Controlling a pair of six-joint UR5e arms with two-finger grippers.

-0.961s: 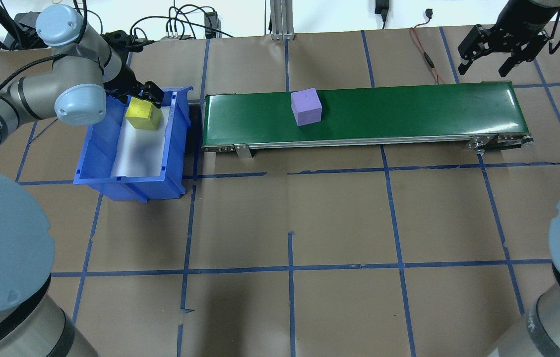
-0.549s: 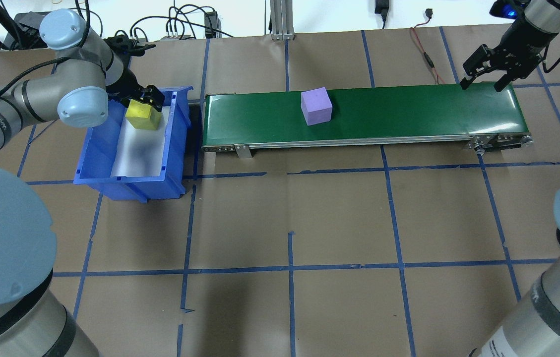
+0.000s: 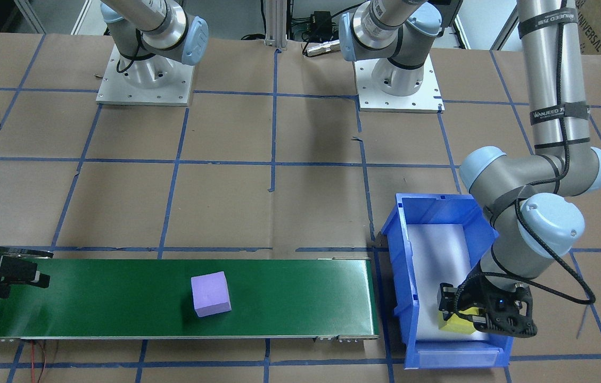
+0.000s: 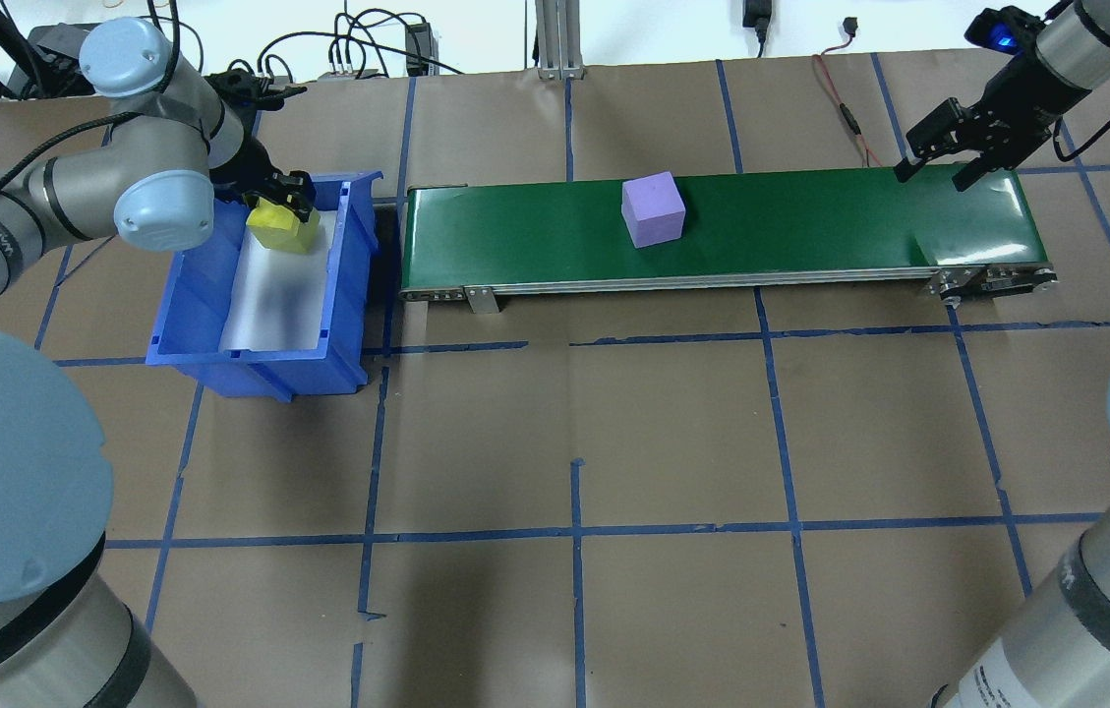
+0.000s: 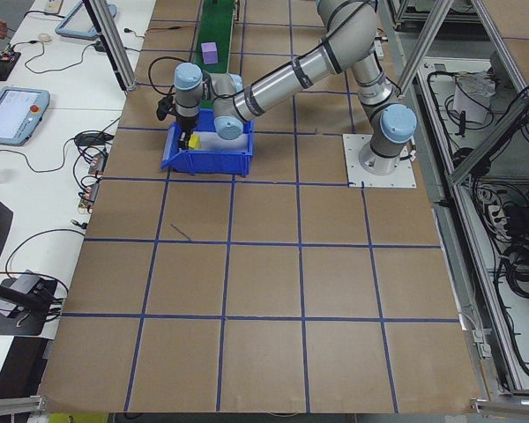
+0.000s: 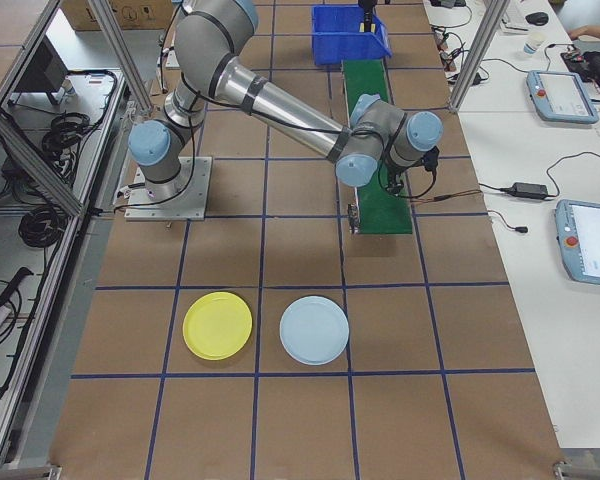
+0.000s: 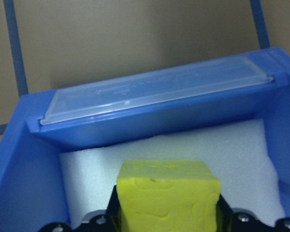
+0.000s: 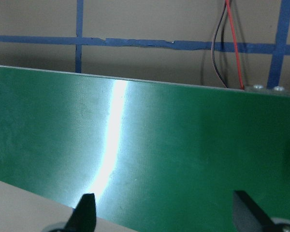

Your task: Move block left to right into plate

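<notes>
Purple block riding the belt, yellow block gripped in the bin

The belt [image 4: 722, 231] carries the purple block [image 4: 654, 208] mid-length; the two plates lie well apart on the worktop [image 4: 574, 442]. Left claw [image 3: 478, 318] grips the yellow block [image 7: 168, 195] in the bin [image 3: 412, 314]; right claw [image 4: 940, 157] hangs spread wide over the belt's right end.

Two cubes are in view: one purple cube [image 4: 654, 208] on the conveyor belt [image 4: 810, 221] and one yellow cube [image 4: 282, 227] in the far end of the one blue bin [image 4: 264, 369]. Two round plates lie on the table: one yellow plate [image 6: 217, 325] and one pale blue plate [image 6: 314, 329].
</notes>
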